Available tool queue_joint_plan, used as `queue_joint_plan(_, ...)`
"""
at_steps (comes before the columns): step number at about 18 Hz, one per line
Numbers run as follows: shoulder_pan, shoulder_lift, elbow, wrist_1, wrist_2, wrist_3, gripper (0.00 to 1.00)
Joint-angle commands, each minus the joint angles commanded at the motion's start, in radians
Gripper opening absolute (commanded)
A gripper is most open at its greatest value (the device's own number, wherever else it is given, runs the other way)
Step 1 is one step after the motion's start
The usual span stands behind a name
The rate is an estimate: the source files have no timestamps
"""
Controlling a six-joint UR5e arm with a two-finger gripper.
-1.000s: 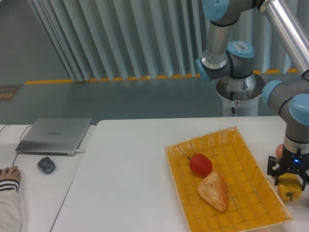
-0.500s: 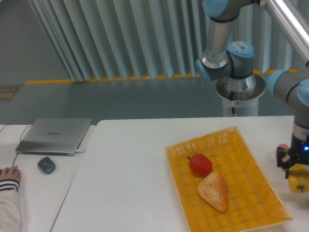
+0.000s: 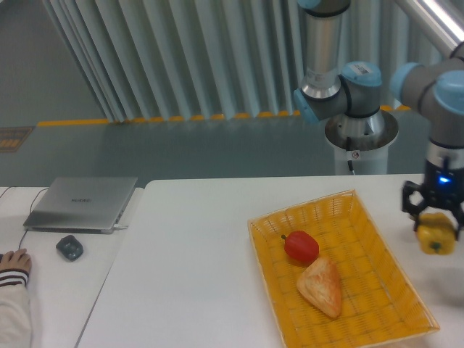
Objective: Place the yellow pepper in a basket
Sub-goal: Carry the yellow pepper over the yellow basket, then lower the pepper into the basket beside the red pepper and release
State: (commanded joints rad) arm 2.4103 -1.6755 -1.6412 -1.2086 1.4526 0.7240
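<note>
Gripping yellow pepper point(image 3: 436, 241), pincer point(image 3: 435, 226) closed

The top of the yellow pepper point(image 3: 436, 237) sits tucked up inside the gripper point(image 3: 436, 218), its stem end is visible below, and the exact contact of the fingers on it is too small and dark to make out. The arm point(image 3: 441, 87) runs off the top and right edges, upper links cut away. Near the table's point(image 3: 188, 275) front right corner, the basket point(image 3: 362, 203) almost reaches the bottom edge. In the basket, the red pepper point(image 3: 301, 246) covers a bit of the weave, and the bread-like wedge point(image 3: 320, 287) beside it is too soft to identify. At the far left, a hand point(image 3: 13, 261) and striped sleeve point(image 3: 11, 308) are clipped by the frame.
</note>
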Motion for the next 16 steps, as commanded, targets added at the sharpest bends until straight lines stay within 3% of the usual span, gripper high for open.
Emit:
queue_joint_plan(3, -0.091, 0.068, -0.078, 0.001, 0.043, 0.005, 0.34)
queue_joint_plan(5, -0.157, 0.068, -0.104, 0.001, 0.121, 0.000, 0.34)
queue_joint_plan(7, -0.177, 0.054, -0.114, 0.001, 0.159, 0.002, 0.35)
queue_joint_plan(10, -0.177, -0.002, -0.111, 0.009, 0.190, 0.002, 0.35)
queue_joint_plan(14, -0.169, -0.147, 0.010, 0.014, 0.232, -0.003, 0.37)
queue_joint_plan(16, -0.154, -0.171, 0.030, 0.033, 0.233, 0.000, 0.37)
